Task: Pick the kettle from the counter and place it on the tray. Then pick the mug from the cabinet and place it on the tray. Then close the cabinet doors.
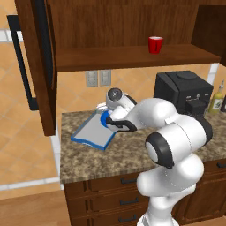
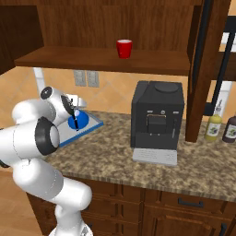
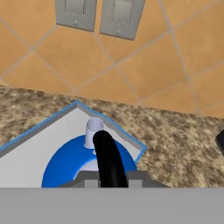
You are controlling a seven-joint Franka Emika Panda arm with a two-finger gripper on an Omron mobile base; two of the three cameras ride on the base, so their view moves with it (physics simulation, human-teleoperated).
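In the left base view, a tall dark wood cabinet door (image 1: pixel 40 66) with a black ribbed panel and a long black bar handle stands swung open at 9 o'clock. Right of it, just left of centre, the flat grey rectangular tray (image 1: pixel 90 131) with a raised blue rim lies on the speckled brown-and-tan granite counter (image 1: pixel 119 156). The small bright blue cone-shaped kettle (image 1: pixel 105 119) sits over the tray's far right part, half hidden behind the white arm. The two-finger gripper (image 1: pixel 110 118) is at the kettle. Two grey wall plates (image 1: pixel 98 78) are on the tan tiled wall above. At 1 o'clock the small red mug (image 1: pixel 155 44) stands upright on the wooden shelf of the large dark brown wall cabinet (image 1: pixel 132 26). Below it, a large black coffee machine (image 1: pixel 183 92) stands on the counter, with a yellow-green bottle (image 1: pixel 216 99) at 3 o'clock.

In the right base view, the kettle (image 2: pixel 77 119) sits at 9 o'clock on the tray (image 2: pixel 85 128), its black arched handle under the gripper (image 2: pixel 73 113). The mug (image 2: pixel 124 48) is at 12 o'clock, the coffee machine (image 2: pixel 156 120) right of centre, and the other cabinet door (image 2: pixel 203 69) open at 2 o'clock.

In the hand view, the kettle (image 3: pixel 83 164) lies at 6 o'clock inside the tray (image 3: pixel 43 144), its pale spout toward 12. The narrowed jaws are closed on the black handle.
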